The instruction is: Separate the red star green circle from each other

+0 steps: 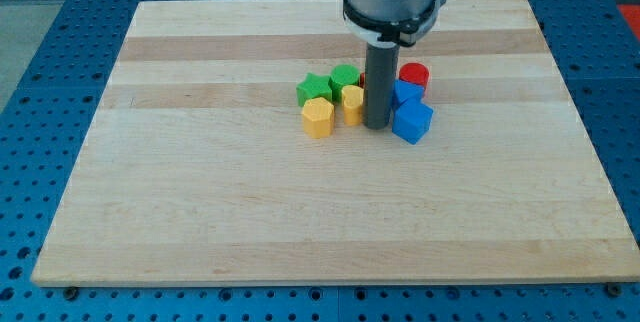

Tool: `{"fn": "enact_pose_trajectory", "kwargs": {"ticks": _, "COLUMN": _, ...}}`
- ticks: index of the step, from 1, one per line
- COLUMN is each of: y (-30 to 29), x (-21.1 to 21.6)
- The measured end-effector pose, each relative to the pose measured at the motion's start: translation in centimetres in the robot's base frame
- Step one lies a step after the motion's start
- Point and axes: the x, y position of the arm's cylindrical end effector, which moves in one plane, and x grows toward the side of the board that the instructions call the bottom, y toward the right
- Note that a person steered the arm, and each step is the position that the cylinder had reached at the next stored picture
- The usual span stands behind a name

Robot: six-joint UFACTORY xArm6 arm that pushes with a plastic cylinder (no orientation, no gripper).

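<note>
I'm looking at a lab bench. A pale wooden board [330, 212] lies on a blue perforated mounting table [40, 52].

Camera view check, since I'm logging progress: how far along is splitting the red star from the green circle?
Nothing looks done: the blocks sit in one tight cluster. My tip stands between the yellow blocks and blue blocks. The red star isn't identifiable behind the rod; the green blocks remain close by.

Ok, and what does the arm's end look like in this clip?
A silver-grey metal cylinder with a black ring at its base, then a straight dark grey rod ending at my tip. No cables or markings show. The tip stands among the blocks.
</note>
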Motion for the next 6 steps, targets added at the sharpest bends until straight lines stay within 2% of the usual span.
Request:
{"fn": "enact_pose_trajectory", "kwargs": {"ticks": 3, "y": -0.1, "x": -5.4}}
{"fn": "enact_pose_trajectory", "kwargs": {"ticks": 6, "y": -7.2, "x": -8.5}}
